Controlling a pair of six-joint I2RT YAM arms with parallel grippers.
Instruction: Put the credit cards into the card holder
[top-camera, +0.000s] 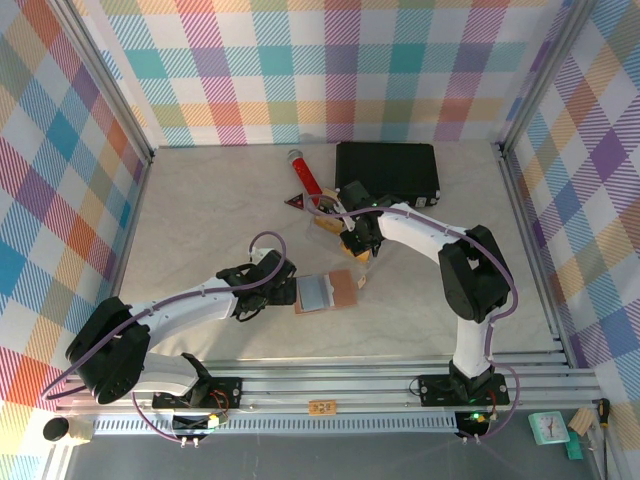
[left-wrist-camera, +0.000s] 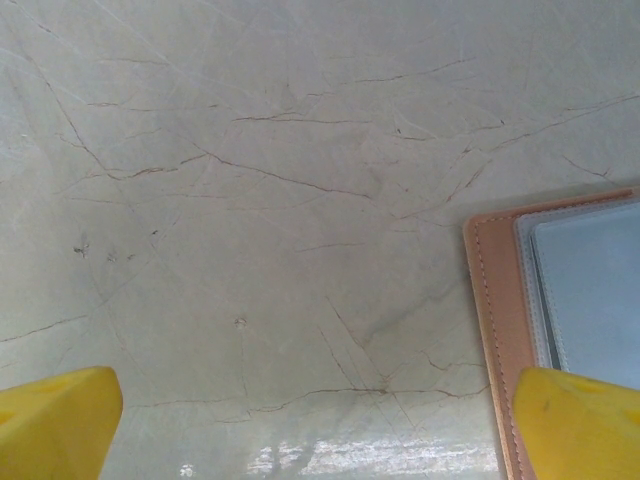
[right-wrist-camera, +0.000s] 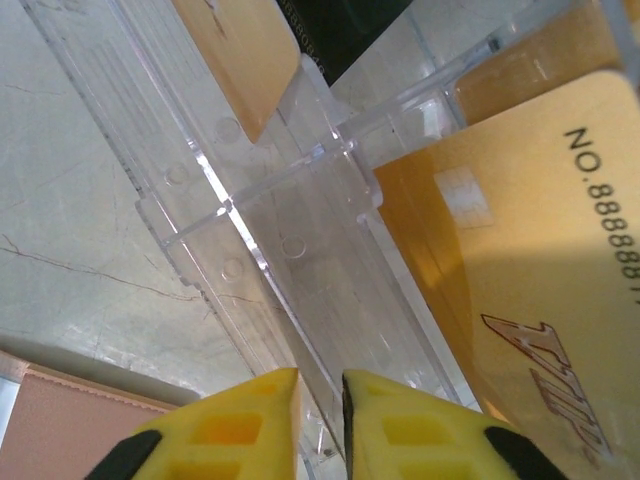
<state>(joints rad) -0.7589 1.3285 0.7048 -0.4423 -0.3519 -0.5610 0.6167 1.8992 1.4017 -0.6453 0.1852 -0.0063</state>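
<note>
- One gold card (right-wrist-camera: 520, 300) read "NO. 8888", the rest cut off at the frame edge, with a slanted "VIP" below it.
- It lay in a clear tray (right-wrist-camera: 290, 200); another gold card (right-wrist-camera: 240, 50) sat in a farther compartment, with no print I could read.
- The left arm (top-camera: 180, 310) reached low from the near-left corner towards mid-table.
- The left gripper (left-wrist-camera: 310, 430) was released, its yellow fingers spread wide over the table (left-wrist-camera: 250, 200).
- The holder (top-camera: 327, 292) lay open and flat just right of that gripper.
- The right arm (top-camera: 430, 235) rose from its base, bent and reached left over the tray.
- The right gripper (right-wrist-camera: 320, 420) had its fingers nearly together at the tray; I could not tell whether they were fully clenched or pinching anything.
</note>
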